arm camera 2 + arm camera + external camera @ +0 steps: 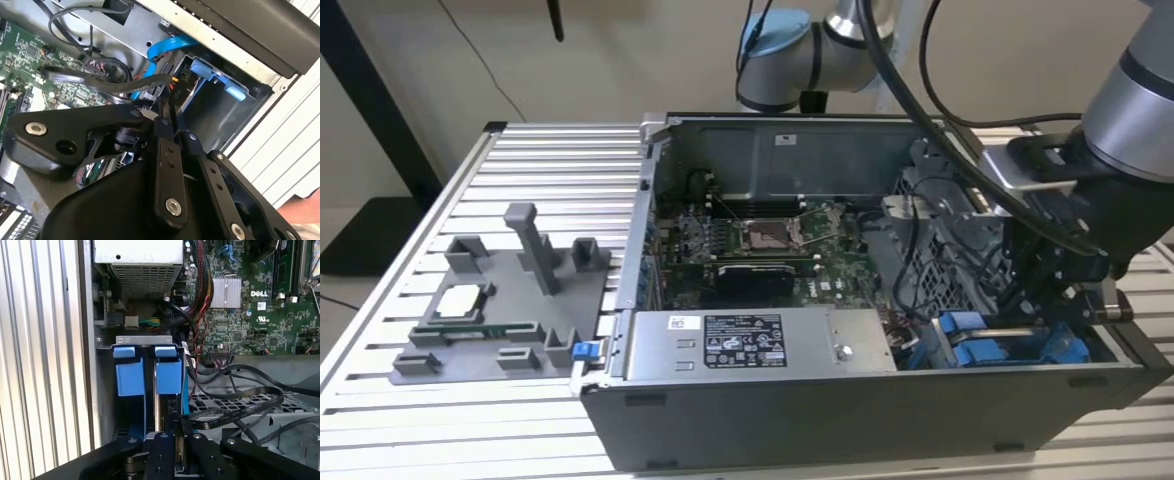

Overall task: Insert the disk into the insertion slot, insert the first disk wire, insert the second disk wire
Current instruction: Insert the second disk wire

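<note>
1. Exterior view: the computer case (761,425) lies open on its side on the slatted worktop (400,420), so the arm can reach down into it from above; the grey power-supply box (747,345) sits along the case's near wall.
2. The motherboard (761,240) covers the case floor, well apart from the work.
3. The insertion slot (1014,345) occupies the near corner of the case at the exterior view's right, marked by blue rails; in the first wrist view its two blue tabs (147,375) stand side by side.
4. The disk (167,412) sits edge-on within the slot, judged largely inserted; its face is hidden.
5. The gripper (177,440) stands directly over the slot, jaws narrow and apparently pinching a thin dark part, the disk's edge.
6. Black flat cables (240,400) loop just beside it.
</note>
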{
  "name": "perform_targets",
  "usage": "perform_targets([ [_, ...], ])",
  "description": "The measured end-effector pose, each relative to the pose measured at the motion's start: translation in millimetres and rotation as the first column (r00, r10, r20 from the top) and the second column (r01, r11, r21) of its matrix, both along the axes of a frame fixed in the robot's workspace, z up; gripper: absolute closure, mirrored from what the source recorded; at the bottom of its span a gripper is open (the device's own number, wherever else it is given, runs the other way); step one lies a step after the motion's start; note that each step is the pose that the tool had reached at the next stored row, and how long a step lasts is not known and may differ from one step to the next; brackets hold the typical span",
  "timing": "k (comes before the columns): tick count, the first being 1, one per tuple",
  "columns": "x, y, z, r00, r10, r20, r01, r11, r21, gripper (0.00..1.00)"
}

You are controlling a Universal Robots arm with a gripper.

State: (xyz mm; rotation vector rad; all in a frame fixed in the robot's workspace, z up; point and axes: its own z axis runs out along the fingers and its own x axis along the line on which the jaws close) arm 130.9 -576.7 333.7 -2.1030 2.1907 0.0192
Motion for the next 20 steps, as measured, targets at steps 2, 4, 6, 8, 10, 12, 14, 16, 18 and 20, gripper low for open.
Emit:
perform_targets([
  [2, 0.2, 0.1, -0.3, 1.0000, 0.000, 0.0002, 0.000, 1.0000, 0.0018, 0.00],
  [4, 0.1, 0.0, 4.6, 1.0000, 0.000, -0.0003, 0.000, 1.0000, 0.0018, 0.00],
  [6, 0.0, 0.1, 13.0, 1.0000, 0.000, -0.0006, 0.000, 1.0000, 0.0007, 0.00],
  [8, 0.0, 0.0, 21.6, 1.0000, 0.000, -0.0007, 0.000, 1.0000, 0.0003, 0.00],
  [10, 0.0, 0.0, 27.8, 1.0000, 0.000, -0.0007, 0.000, 1.0000, 0.0008, 0.00],
  [12, -0.1, 0.0, 33.4, 1.0000, 0.000, -0.0011, 0.000, 1.0000, 0.0006, 0.00],
  [14, 0.0, 0.0, 38.6, 1.0000, 0.000, -0.0023, 0.000, 1.0000, 0.0005, 0.00],
  [16, 0.0, 0.0, 43.6, 1.0000, 0.000, -0.0034, 0.000, 1.0000, 0.0006, 0.00],
  [18, 0.0, 0.0, 48.2, 1.0000, 0.000, -0.0052, 0.000, 1.0000, 0.0006, 0.00],
  [20, 0.0, 0.0, 52.0, 1.0000, 0.000, -0.0092, 0.000, 1.0000, 0.0005, 0.00],
])
